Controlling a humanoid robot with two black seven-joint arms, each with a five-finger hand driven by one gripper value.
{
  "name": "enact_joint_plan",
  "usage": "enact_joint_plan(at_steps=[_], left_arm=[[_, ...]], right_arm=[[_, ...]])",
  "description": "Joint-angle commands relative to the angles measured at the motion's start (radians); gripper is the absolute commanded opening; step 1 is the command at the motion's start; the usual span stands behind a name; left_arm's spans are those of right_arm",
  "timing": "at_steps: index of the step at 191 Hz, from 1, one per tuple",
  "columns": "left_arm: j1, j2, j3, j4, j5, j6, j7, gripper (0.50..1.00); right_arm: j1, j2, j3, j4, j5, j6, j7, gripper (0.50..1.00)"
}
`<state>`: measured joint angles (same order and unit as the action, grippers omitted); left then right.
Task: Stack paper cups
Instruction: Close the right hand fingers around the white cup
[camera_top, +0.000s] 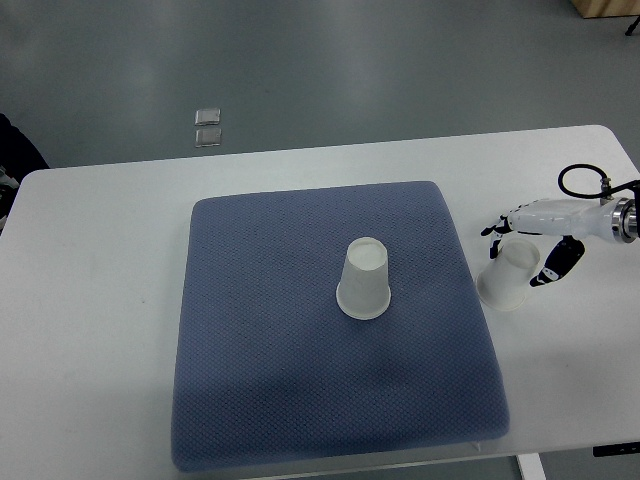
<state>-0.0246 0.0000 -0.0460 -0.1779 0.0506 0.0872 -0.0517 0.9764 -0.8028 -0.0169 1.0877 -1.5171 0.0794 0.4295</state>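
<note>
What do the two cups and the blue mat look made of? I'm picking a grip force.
Both the cup on the mat and the cup by the right hand look like thin white paper: matte, with a rolled rim, though thin plastic can't be ruled out. The mat looks like soft woven or knitted fabric, probably padded, judging by its dotted weave and rounded edges.

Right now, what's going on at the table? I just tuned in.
The right hand, reaching in from the right edge, is open at a paper cup on the white table, just off the blue mat. A second cup stands upside down in the middle of the mat. Nothing is stacked yet. The left arm is out of view.
</note>
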Motion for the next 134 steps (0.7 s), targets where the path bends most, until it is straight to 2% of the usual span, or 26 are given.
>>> enact_joint_plan(at_steps=[1, 33, 81, 103, 134], left_arm=[[0.0, 0.0, 0.0, 0.0, 0.0, 0.0, 0.0, 1.0], [0.0, 0.0, 0.0, 0.0, 0.0, 0.0, 0.001, 1.0], [0.0, 0.0, 0.0, 0.0, 0.0, 0.0, 0.0, 1.0], [0.0, 0.0, 0.0, 0.0, 0.0, 0.0, 0.001, 1.0], [0.0, 0.0, 0.0, 0.0, 0.0, -0.001, 0.001, 1.0]], right_arm=[[-0.013, 0.016, 0.0, -0.008, 0.0, -0.009, 0.0, 0.895], [-0.015, 0.017, -0.011, -0.009, 0.0, -0.01, 0.0, 0.862], [-0.018, 0.017, -0.014, -0.032, 0.0, -0.01, 0.0, 0.707], [-0.016, 0.017, -0.014, -0.037, 0.0, -0.009, 0.0, 0.619], [-0.013, 0.019, -0.012, -0.045, 0.0, -0.009, 0.0, 0.607]])
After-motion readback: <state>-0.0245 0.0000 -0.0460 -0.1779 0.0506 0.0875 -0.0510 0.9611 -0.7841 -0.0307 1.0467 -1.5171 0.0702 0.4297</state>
